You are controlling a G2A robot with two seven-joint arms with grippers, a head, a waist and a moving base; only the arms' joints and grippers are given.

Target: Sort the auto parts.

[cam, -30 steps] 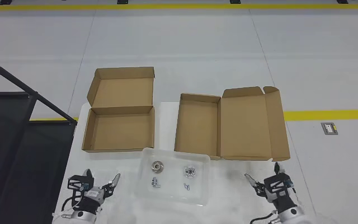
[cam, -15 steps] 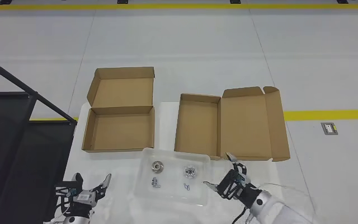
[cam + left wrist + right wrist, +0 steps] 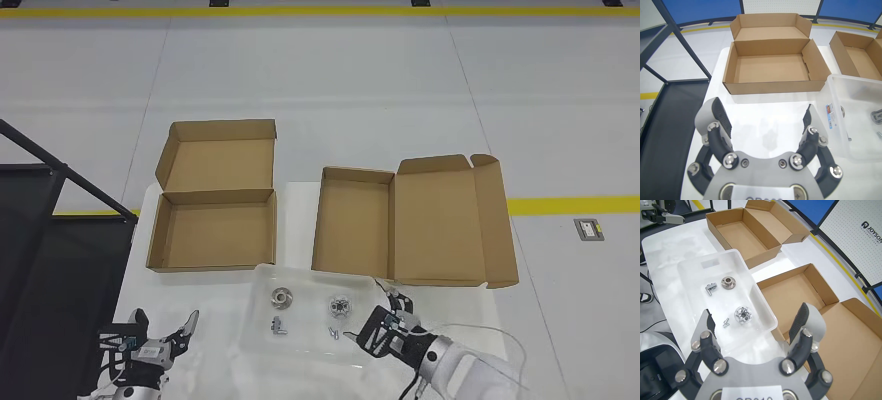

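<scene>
Parts: we see five metal pieces lying in the tray (image 3: 310, 268), with the hub (image 3: 728, 283) at 10 o'clock, the disc (image 3: 743, 315) at 2, the bracket (image 3: 710, 288) at 8 and two bolts (image 3: 726, 322) at 4.
Tray: clear plastic, on the white table (image 3: 215, 300).
Right gripper (image 3: 756, 311): we find its fingers spread wide over the tray's 4 o'clock corner, near disc and bolts.
Left gripper (image 3: 762, 105): fingers apart, over the table at the tray's 8 o'clock.
Boxes: left box (image 3: 212, 235) at 11 o'clock from the tray, right box (image 3: 352, 225) at 1, both with lids open.
</scene>
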